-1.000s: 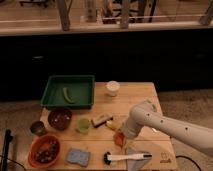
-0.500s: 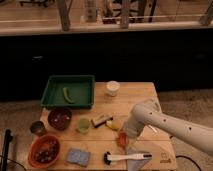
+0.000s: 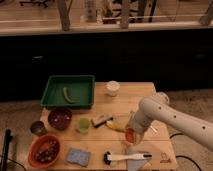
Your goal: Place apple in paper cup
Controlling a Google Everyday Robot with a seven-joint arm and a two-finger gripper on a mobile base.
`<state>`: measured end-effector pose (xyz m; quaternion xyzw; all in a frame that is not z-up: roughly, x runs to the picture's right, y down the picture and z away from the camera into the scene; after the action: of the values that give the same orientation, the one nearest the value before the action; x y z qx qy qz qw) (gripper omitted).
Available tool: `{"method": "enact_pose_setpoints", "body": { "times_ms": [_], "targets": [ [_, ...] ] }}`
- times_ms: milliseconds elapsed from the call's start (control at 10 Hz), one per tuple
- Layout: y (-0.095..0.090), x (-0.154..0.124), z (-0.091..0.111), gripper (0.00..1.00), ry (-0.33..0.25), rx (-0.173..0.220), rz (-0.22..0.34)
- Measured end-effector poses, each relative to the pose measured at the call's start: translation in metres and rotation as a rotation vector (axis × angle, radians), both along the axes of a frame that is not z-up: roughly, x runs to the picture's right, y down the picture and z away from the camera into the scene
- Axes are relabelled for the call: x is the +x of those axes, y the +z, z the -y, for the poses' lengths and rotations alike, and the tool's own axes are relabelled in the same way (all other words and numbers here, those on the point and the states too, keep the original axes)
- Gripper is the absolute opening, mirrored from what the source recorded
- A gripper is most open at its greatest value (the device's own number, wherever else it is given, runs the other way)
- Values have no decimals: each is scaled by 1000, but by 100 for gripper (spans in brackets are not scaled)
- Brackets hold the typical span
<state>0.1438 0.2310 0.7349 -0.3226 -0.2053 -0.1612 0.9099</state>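
Note:
The apple [image 3: 129,134], small and orange-red, sits at the tip of my gripper [image 3: 131,131] over the right half of the wooden table [image 3: 150,95]. The gripper hangs from my white arm [image 3: 172,117], which reaches in from the right and covers the apple's top. The paper cup [image 3: 113,88], short and white, stands upright at the table's far edge, well behind the apple and a little to its left. Nothing shows inside it.
A yellow banana [image 3: 116,126] and a small bar [image 3: 102,120] lie just left of the apple. A white-handled brush [image 3: 127,157] lies in front. On the left are a green tray [image 3: 85,80], dark bowl [image 3: 60,118], light-green cup [image 3: 83,125], metal cup [image 3: 37,128], orange bowl [image 3: 44,151] and blue sponge [image 3: 78,156].
My arm's end and the orange-red apple at its tip have shifted slightly to the right and up. Nothing else on the table has moved.

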Motion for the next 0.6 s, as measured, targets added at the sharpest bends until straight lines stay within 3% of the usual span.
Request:
{"method": "enact_pose_setpoints", "body": {
  "times_ms": [600],
  "targets": [
    [-9,25,54,0,-44,53,-52]
  ]
}}
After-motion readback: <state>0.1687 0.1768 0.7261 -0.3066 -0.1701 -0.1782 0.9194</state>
